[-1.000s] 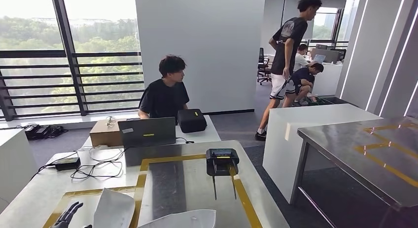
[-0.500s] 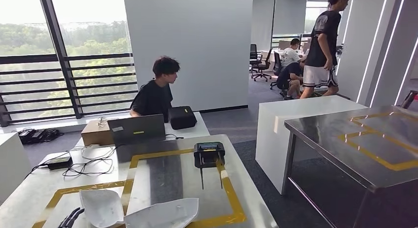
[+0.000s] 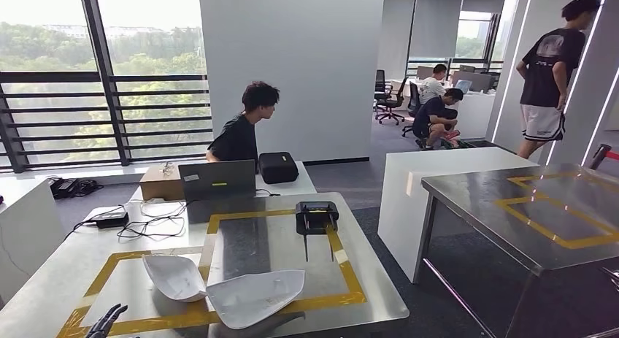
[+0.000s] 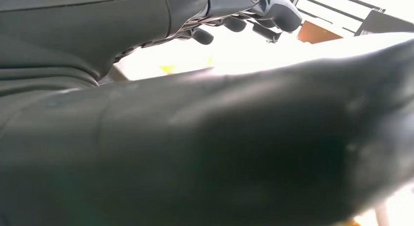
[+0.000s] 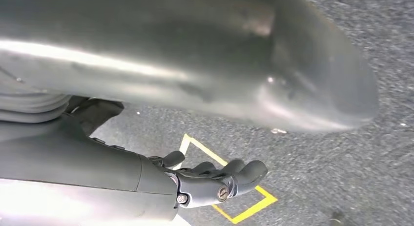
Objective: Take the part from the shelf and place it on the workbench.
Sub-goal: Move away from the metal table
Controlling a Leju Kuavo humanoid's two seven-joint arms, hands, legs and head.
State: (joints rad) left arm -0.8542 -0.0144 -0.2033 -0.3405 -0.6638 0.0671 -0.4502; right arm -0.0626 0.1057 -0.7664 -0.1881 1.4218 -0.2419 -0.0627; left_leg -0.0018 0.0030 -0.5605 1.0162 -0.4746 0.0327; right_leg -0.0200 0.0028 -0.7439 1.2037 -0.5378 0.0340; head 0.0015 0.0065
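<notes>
White moulded shell part (image 3: pixel 255 297) lies on steel counter (image 3: pixel 277 261), right of left hand (image 3: pixel 104 323); both hands' grasp unclear.

Two white parts (image 3: pixel 174 277) (image 3: pixel 255 297), four people (image 3: pixel 244 130) (image 3: pixel 551 75) (image 3: pixel 436 113) (image 3: pixel 436 80)

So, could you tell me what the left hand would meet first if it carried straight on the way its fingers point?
Probably the smaller white part. The left hand sits at the near edge of the workbench, fingers aimed forward and slightly right. Depth is unclear from the head view, so it might pass just left of it.
</notes>
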